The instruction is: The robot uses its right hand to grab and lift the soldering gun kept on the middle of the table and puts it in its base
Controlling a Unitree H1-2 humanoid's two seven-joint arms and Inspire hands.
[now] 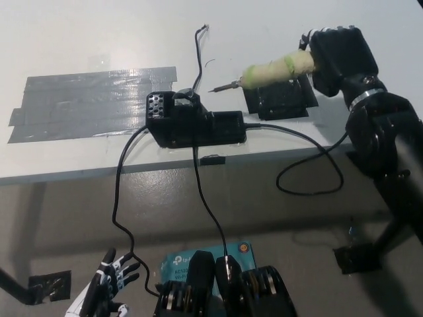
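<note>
Right hand (337,56): black, wrapped around the rear end of the soldering gun; you have the tool in a firm grasp, held above the table.
Soldering gun (274,68): pale yellow-green padded handle sticking out from your right hand toward the middle of the table, metal tip at the far end, roughly level and tilted slightly down at the tip.
Tip: hanging in open air, apart from everything; the base lies just below it and a little to the left in the view.
Base (192,122): black box with a perforated block at the end farthest from your right hand; a small holder sits on top nearest the tip. It is not touched by the tool.
Black pad (277,102): dark mat directly beneath the handle, just under your right hand; nothing rests on it.
Cords (310,158): one black cord loops off the table edge below your right hand, others drop from the base toward the floor.
Grey tape (92,102): wide patch on the table (99,39), past the base, well apart from your working hand.
Left hand (106,284): white, resting low and far from the table, fingers spread, holding nothing.
Done: grab and lift, judging by the tool clear of the table.
Left: carry the tip across to the holder, seat it, let go. You are likely past halfway.
</note>
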